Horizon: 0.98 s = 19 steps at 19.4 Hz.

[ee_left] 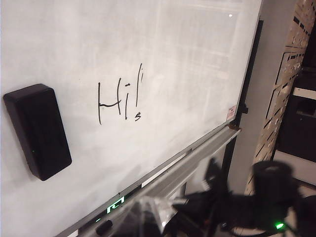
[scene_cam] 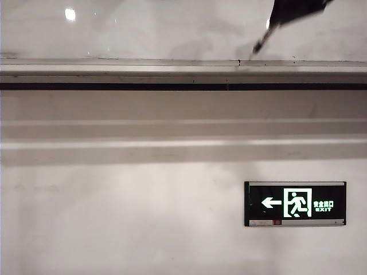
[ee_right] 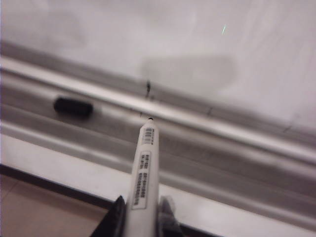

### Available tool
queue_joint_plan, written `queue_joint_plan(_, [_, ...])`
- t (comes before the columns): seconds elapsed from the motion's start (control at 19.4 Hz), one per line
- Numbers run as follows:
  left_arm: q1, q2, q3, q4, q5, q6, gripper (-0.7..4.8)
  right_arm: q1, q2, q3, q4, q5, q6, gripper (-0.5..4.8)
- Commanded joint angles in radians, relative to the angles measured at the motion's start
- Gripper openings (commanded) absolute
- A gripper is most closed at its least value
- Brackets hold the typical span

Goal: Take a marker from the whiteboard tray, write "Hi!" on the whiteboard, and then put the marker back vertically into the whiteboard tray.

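My right gripper (ee_right: 140, 219) is shut on the marker (ee_right: 142, 168), a white barrel with a printed label and a bare dark tip. The tip points at the whiteboard tray (ee_right: 222, 143) and hovers just above it. In the exterior view this gripper (scene_cam: 289, 12) comes in at the top right, with the marker (scene_cam: 260, 43) slanting down towards the tray (scene_cam: 143, 70). The whiteboard (ee_left: 187, 59) carries "Hi!" (ee_left: 121, 98) in black. A small black cap (ee_right: 73, 106) lies in the tray. Only a blurred translucent shape (ee_left: 148, 215) shows where my left gripper is.
A black eraser (ee_left: 37, 131) sticks to the whiteboard left of the writing. A green exit sign (scene_cam: 295, 203) hangs on the wall below the tray. Dark robot parts (ee_left: 266, 197) and a perforated cabinet (ee_left: 291, 74) stand past the board's right edge.
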Motion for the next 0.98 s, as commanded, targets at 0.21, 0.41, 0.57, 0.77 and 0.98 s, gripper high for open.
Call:
queue_joint_plan(0.21, [-0.001,-0.003,0.004,0.013,0.006,0.001,-0.05,0.001,0.073,0.004,0.135,0.025,0.029,-0.02])
queue_joint_plan(0.41, [-0.001,-0.003,0.004,0.013,0.0,0.001,-0.05,0.001,0.098,0.005,0.149,0.037,0.028,-0.02])
queue_joint_plan(0.57, [-0.001,-0.003,0.004,0.013,0.0,0.002,-0.05,0.0,0.117,0.005,0.174,0.04,0.028,-0.02])
queue_joint_plan(0.77, [-0.001,-0.003,0.004,0.013,0.0,0.001,-0.05,0.0,0.143,0.006,0.227,0.04,0.028,-0.02])
queue_joint_plan(0.98, [-0.001,-0.003,0.004,0.013,0.0,0.001,-0.05,0.0,0.169,0.006,0.237,0.039,0.028,-0.02])
